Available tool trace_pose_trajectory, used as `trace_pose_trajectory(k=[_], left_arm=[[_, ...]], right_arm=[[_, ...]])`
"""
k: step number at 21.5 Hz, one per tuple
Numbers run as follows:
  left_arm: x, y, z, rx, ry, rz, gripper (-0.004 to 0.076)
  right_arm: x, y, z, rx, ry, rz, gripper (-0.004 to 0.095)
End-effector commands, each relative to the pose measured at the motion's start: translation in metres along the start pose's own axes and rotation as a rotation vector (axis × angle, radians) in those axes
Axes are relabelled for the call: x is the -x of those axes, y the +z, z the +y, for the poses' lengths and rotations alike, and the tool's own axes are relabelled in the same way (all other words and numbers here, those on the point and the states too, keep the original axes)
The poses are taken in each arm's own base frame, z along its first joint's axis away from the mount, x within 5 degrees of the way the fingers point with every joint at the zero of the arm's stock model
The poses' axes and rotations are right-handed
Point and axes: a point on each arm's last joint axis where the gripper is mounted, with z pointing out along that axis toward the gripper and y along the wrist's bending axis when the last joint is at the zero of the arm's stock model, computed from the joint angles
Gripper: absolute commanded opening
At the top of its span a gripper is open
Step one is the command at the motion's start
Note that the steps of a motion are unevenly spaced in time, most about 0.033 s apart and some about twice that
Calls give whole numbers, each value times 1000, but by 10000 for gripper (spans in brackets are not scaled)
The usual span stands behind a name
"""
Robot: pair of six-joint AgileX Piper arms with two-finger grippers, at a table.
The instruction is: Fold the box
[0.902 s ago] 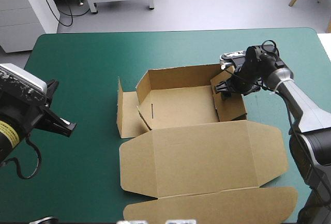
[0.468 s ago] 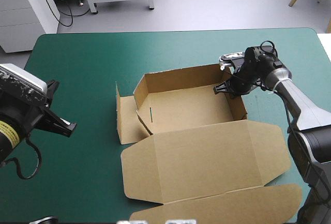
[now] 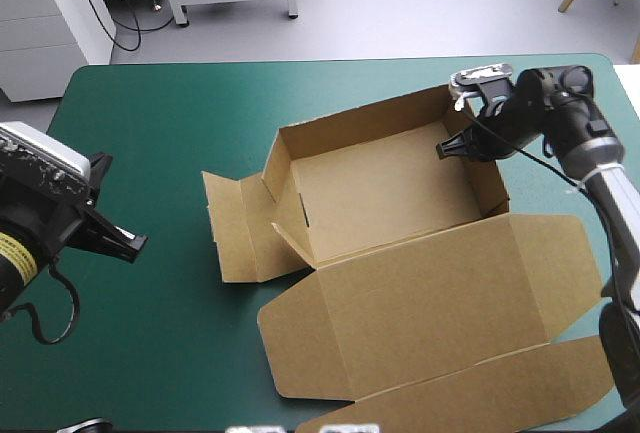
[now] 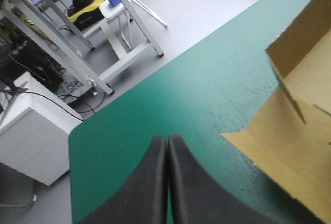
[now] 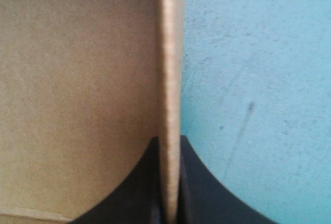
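With the right gripper (image 5: 168,144) pinching the right wall (image 5: 169,53) of the brown box (image 3: 385,193) mid-table, and the left gripper (image 4: 167,144) hanging closed and empty well apart, any pull is risking dragging or buckling the unbraced tray.

Table (image 3: 150,113), teal-green cover; brown box (image 3: 385,188) on it, lid (image 3: 430,303) flat.

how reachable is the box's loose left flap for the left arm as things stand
Probably yes. The left end effector, shut, hangs near the table's left edge, and only bare teal-green cover lies between it and the flap of the box. Nothing stands in the way.
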Motion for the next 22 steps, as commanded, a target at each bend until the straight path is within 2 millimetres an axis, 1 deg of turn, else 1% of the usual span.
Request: trace_pose_trajectory(k=[1,4,6,7,8,9,11,14,15,17,19,20,21,22], left_arm=[[4,-4,16,146,20,-22,-6],[8,-7,21,159,2,-38,16],[10,-10,24,151,-18,-48,16],[13,-15,29,145,-44,-62,16],[15,-17,31,140,-53,-67,16],[15,-17,30,118,-56,-66,16],[15,-17,28,97,-61,-56,16],[17,-17,26,74,-64,-77,16],[19,-16,20,22,-67,-96,16],[24,-6,4,-36,-32,-66,16],[29,11,-15,-29,47,-10,16],[32,24,-27,-18,110,28,16],[33,33,-32,-4,135,56,16],[33,48,-38,4,159,105,16]], right_arm=[[-2,-60,-10,-40,21,-167,-19],[-10,-82,-19,-70,47,-207,-19],[-17,-95,-24,-86,51,-224,-19],[-23,-107,-28,-102,55,-237,-19],[-26,-113,-30,-112,56,-248,-19],[-31,-124,-32,-131,61,-272,-19],[-37,-138,-35,-147,77,-305,-19],[-42,-150,-33,-119,79,-339,-19],[-43,-153,-31,-103,77,-354,-19],[-45,-154,-29,-85,70,-347,-19],[-45,-154,-27,-71,72,-340,-19],[-46,-155,-27,-68,72,-343,-19],[-47,-156,-26,-68,72,-345,-19],[-48,-159,-25,-70,70,-345,-19]])
